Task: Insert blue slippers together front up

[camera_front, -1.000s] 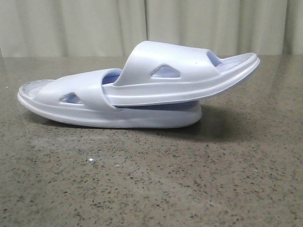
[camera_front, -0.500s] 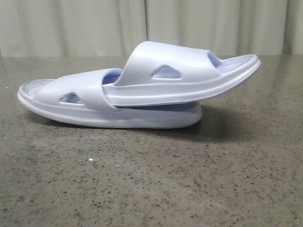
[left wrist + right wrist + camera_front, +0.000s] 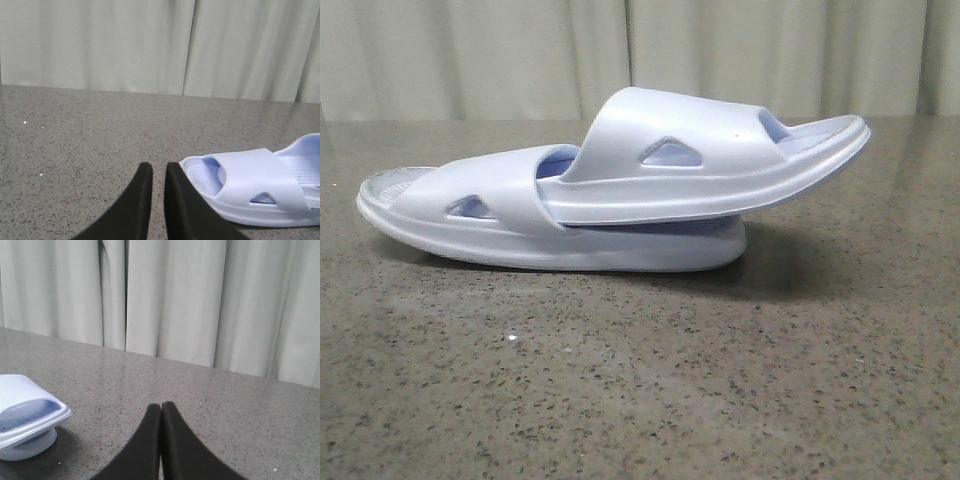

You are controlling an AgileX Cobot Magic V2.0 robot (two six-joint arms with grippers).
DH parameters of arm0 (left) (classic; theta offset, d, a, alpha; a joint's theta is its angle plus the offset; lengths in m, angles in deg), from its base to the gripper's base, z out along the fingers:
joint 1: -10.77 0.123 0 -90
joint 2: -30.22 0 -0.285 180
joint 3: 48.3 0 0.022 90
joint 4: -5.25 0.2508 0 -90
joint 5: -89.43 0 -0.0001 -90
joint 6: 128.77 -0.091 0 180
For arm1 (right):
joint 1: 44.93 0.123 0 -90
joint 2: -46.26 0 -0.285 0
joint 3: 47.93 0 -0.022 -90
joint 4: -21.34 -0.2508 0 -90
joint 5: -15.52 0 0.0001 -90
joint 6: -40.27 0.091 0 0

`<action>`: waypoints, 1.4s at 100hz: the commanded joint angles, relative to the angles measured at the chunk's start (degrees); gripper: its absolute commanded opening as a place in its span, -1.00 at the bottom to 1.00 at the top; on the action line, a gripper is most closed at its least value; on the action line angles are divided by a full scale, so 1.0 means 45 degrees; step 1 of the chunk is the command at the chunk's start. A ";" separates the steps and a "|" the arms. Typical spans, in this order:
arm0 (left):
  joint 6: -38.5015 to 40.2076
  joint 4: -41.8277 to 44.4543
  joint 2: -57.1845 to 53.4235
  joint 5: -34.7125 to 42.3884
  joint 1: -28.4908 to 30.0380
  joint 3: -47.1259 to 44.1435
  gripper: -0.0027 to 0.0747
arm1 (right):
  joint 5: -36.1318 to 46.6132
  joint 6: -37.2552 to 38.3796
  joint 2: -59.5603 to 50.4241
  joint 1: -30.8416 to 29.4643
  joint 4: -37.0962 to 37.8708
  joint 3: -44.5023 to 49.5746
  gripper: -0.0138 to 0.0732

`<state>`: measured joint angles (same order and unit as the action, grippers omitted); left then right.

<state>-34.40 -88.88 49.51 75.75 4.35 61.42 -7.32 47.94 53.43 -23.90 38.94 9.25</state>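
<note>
Pale blue-white foam: the blue slippers, lying nested together on the speckled grey stone desk [image 3: 640, 400], closer to its far edge than to its near one and roughly midway between the left and right edges. Set lengthwise, parallel to the far edge.

Lower slipper [image 3: 510, 225]: flat on the desk, sole down, strap up, with a triangular hole showing in the strap's side. Upper slipper [image 3: 700, 160]: one end pushed in under the lower one's strap, resting on the ribbed lavender footbed, strap also up. Tilted, with the other end lifted clear and reaching out past the lower one's end toward the right edge of the desk. Touching each other where strap meets sole.

Left gripper [image 3: 158, 172]: black fingers drawn close with only a narrow slit between them, gripping nothing, well back from the lower slipper and not touching it.

Right gripper [image 3: 161, 410]: fingers pressed tip to tip, closed on nothing, above bare desk and apart from the right-hand ends of the pair.

Behind the far edge, a pale pleated curtain [image 3: 520, 60].
</note>
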 commanded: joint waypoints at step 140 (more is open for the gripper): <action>1.6131 1.8536 -0.2434 0.1737 -0.0071 -0.0647 -0.89 | 0.0997 -0.0023 0.0129 -0.0047 0.0244 -0.0310 -0.93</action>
<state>36.65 -6.30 37.99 75.62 4.35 58.29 -7.32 47.94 53.43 -23.90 38.94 9.25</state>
